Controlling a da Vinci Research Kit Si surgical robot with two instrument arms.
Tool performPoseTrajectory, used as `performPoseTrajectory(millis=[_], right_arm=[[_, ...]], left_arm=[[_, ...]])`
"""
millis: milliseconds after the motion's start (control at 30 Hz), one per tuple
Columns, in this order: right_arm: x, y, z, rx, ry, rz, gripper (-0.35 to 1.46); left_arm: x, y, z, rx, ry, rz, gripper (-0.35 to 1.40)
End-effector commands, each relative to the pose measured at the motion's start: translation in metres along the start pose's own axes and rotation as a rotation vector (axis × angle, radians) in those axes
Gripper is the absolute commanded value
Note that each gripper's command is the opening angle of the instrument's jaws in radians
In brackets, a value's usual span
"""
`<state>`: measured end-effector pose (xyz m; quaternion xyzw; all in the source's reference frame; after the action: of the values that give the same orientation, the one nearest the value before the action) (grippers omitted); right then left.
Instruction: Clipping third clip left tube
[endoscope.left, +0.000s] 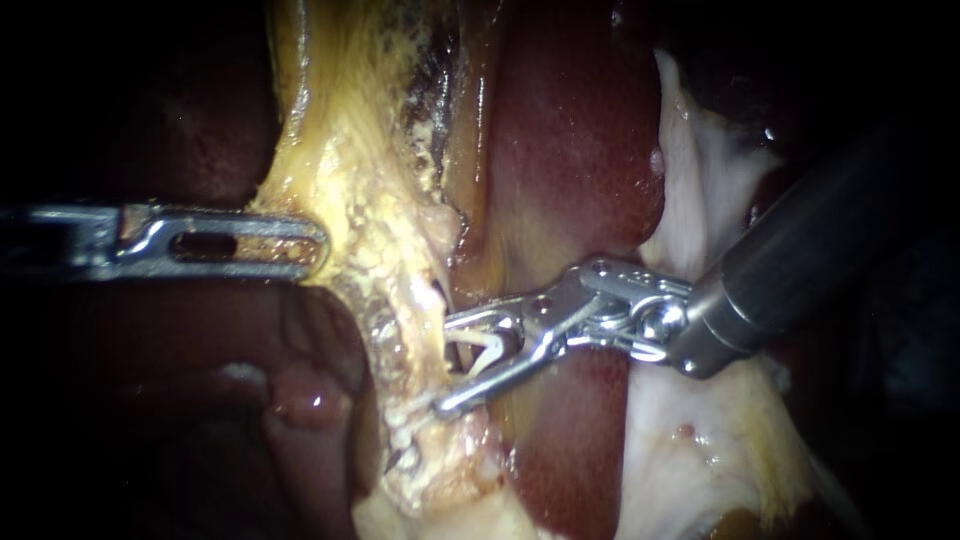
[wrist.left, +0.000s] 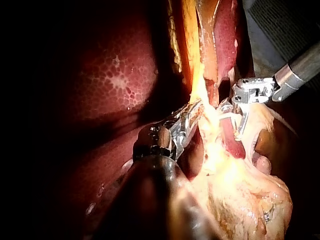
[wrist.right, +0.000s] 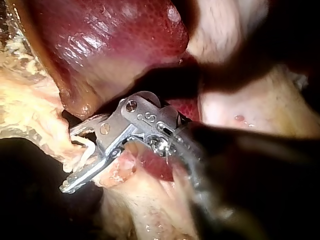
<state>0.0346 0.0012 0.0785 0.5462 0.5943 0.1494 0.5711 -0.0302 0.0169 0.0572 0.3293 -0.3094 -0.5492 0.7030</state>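
Note:
My right instrument (endoscope.left: 445, 362) comes in from the right with its jaws wide apart, and a white clip (endoscope.left: 487, 350) sits between them, touching both. The jaws straddle a thin pale tube (endoscope.left: 432, 300) that runs down through yellow fatty tissue (endoscope.left: 370, 200). The right wrist view shows the same clip (wrist.right: 89, 145) inside the jaws (wrist.right: 70, 160), against the frayed edge of the tissue. My left instrument (endoscope.left: 318, 246) reaches in from the left, and its slotted jaws are shut on the edge of the yellow tissue, holding it taut. In the left wrist view its jaws (wrist.left: 194, 112) grip that same strand.
Dark red liver (endoscope.left: 570, 150) lies behind and between the two instruments. Pale whitish tissue (endoscope.left: 700, 450) spreads beneath my right instrument's shaft. Another lobe of liver (endoscope.left: 200, 380) lies in shadow under my left instrument.

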Motion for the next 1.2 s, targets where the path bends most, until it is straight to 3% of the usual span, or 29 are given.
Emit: performPoseTrajectory(millis=[33, 333, 700, 1033, 1200], right_arm=[[-0.0002, 0.0001, 0.0004, 0.013, 0.002, 0.008, 0.59], [-0.0005, -0.0004, 0.0031, 0.101, 0.012, 0.036, 0.58], [0.0003, -0.0001, 0.0036, 0.032, 0.073, 0.054, 0.58], [0.0037, -0.0010, -0.0007, -0.042, 0.107, 0.081, 0.57], [0.0034, -0.0006, -0.0007, -0.044, 0.109, 0.079, 0.57]], left_arm=[[0.0000, 0.0000, 0.0000, 0.000, 0.000, 0.000, -0.35], [0.0000, 0.0000, 0.0001, 0.000, 0.000, 0.000, -0.35], [-0.0001, 0.0000, 0.0002, 0.000, 0.000, 0.000, -0.35], [0.0000, 0.0001, 0.0002, 0.000, 0.000, 0.000, -0.35], [0.0000, 0.0001, 0.0002, 0.000, 0.000, 0.000, -0.35]])
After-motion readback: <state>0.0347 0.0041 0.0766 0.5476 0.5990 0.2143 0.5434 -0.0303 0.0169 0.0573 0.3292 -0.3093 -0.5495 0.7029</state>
